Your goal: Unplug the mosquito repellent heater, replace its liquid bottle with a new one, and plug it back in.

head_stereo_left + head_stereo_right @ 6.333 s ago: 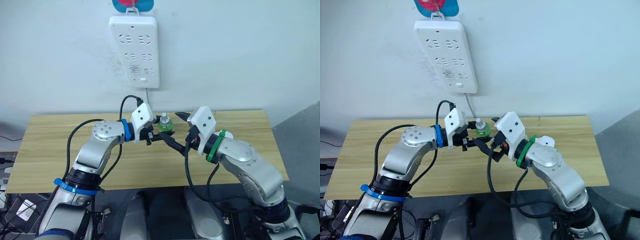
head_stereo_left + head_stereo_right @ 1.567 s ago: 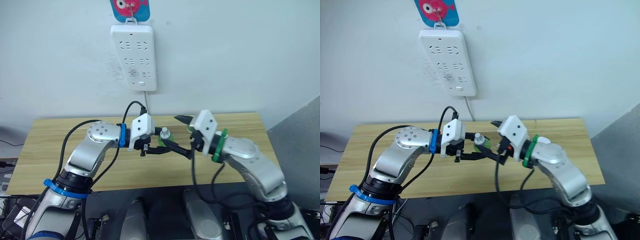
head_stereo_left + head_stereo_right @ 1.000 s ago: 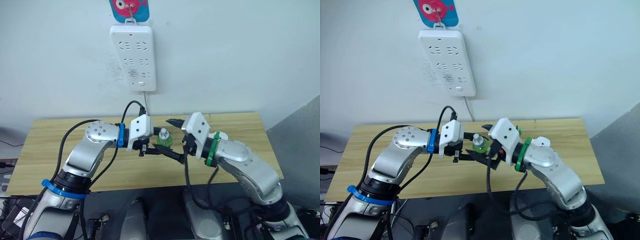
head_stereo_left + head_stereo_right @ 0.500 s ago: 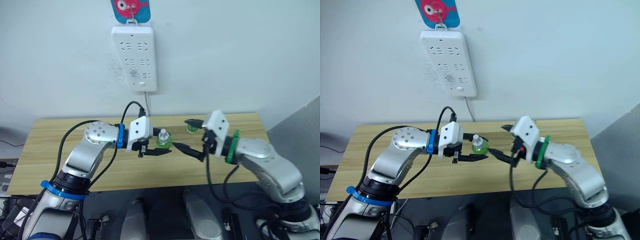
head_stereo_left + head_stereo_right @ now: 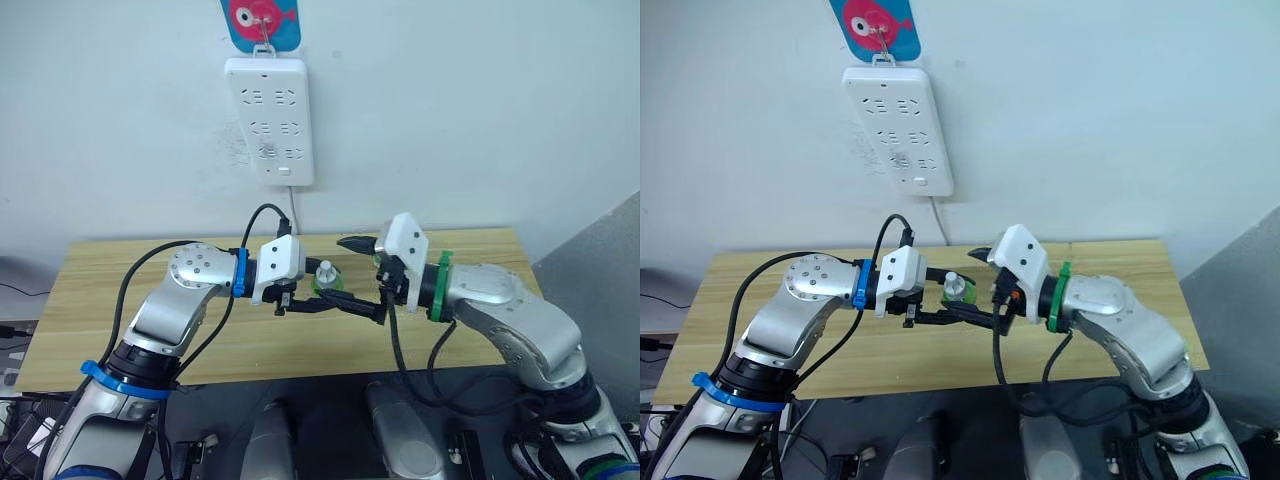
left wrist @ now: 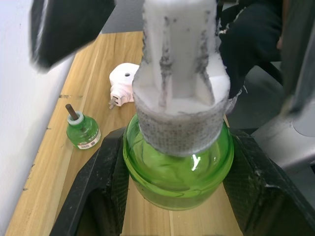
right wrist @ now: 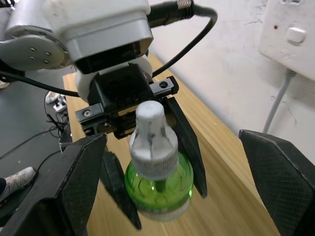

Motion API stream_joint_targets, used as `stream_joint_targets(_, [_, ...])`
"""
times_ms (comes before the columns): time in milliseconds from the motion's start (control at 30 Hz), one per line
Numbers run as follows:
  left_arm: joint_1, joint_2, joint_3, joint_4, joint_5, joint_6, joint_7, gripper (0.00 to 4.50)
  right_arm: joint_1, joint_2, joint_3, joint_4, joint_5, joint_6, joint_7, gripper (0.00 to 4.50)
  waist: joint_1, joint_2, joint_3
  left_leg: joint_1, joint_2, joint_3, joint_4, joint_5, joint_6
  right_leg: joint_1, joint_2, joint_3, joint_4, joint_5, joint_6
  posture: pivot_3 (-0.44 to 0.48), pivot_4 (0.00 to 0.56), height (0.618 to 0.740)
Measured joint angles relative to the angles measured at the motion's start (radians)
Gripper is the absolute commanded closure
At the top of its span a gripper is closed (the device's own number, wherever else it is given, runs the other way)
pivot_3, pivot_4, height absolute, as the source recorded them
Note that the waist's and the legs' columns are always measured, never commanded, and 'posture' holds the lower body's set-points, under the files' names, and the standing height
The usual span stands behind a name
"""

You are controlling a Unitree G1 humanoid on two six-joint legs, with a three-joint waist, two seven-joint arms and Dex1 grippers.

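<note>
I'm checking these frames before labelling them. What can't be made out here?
- Old bottle: label print too small to read in the left wrist view.
- Heater: prongs too small to tell apart; its far side is cut off behind the new bottle's white cap.
- New bottle: its base is hidden by the left gripper in the right wrist view.
- Right gripper: whether it touches the cap is unclear.

New bottle (image 7: 157,179): I see clear bright green glass under a white ribbed cap (image 7: 153,132). Old bottle (image 6: 82,132): green, with a dark wick and a white label band. Heater (image 6: 124,84): white. Left gripper (image 5: 322,291) and right gripper (image 5: 366,277): black fingers on white housings; blue ring on my left wrist, green on my right. Table (image 5: 90,290): pale wood grain. Power strip (image 5: 270,118): white, under a blue and pink hanger (image 5: 259,15).
</note>
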Motion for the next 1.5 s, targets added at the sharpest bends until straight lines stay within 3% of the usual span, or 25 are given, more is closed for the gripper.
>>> stream_joint_targets(100, [-0.002,-0.001,-0.002,0.0,0.001,0.0,0.0,2.22,0.001,0.0,0.022,0.01,-0.024,-0.019,0.006,1.2,-0.001,0.0,0.0,0.0,0.0,0.0,0.0,0.0,0.0,0.0,0.0,0.0,0.0,0.0,0.0,-0.259,0.244,0.74])
stream_joint_targets(300, [-0.003,-0.003,-0.002,0.0,0.001,0.006,0.003,2.22,0.009,-0.001,0.043,0.011,-0.04,-0.06,0.03,3.45,-0.001,0.0,0.0,0.0,0.0,0.0,0.0,0.0,0.0,0.0,0.0,0.0,0.0,0.0,0.0,-0.263,0.244,0.74])
stream_joint_targets(567, [-0.007,-0.008,-0.003,-0.002,-0.003,0.006,0.003,2.22,0.015,-0.009,0.026,0.011,-0.03,-0.083,0.058,3.48,-0.001,0.0,0.0,0.0,0.0,0.0,0.0,0.0,0.0,0.0,0.0,0.0,0.0,0.0,0.0,-0.269,0.249,0.74])
stream_joint_targets(900, [0.063,0.054,-0.024,0.047,0.063,0.006,-0.003,2.22,-0.046,-0.013,-0.15,-0.011,0.134,-0.073,0.101,3.48,-0.002,0.0,0.0,0.0,0.0,0.0,0.0,0.0,0.0,0.0,0.0,0.0,0.0,0.0,0.0,-0.263,0.258,0.74])
stream_joint_targets(1033, [0.086,0.074,-0.021,0.049,0.07,0.005,0.001,2.22,0.032,-0.069,-0.158,0.003,0.078,-0.126,0.099,3.48,0.004,0.0,0.0,0.0,0.0,0.0,0.0,0.0,0.0,0.001,0.0,0.0,-0.001,0.0,0.0,-0.251,0.27,0.74])
stream_joint_targets(1233, [0.162,0.117,-0.002,0.002,0.062,0.037,0.02,2.22,0.313,-0.038,-0.088,0.255,-0.212,-0.45,0.003,3.48,0.005,0.0,0.0,0.001,0.001,0.002,-0.001,0.0,0.0,0.0,0.001,0.002,-0.001,-0.001,0.0,-0.22,0.327,0.74])
stream_joint_targets(1500, [0.251,0.153,0.037,-0.141,0.026,0.119,0.037,2.22,0.301,0.135,-0.059,0.65,-0.351,-0.73,-0.086,3.48,0.009,0.007,0.015,0.003,0.001,0.005,-0.003,0.0,0.0,0.0,0.001,0.005,-0.001,-0.001,0.0,-0.185,0.384,0.74])
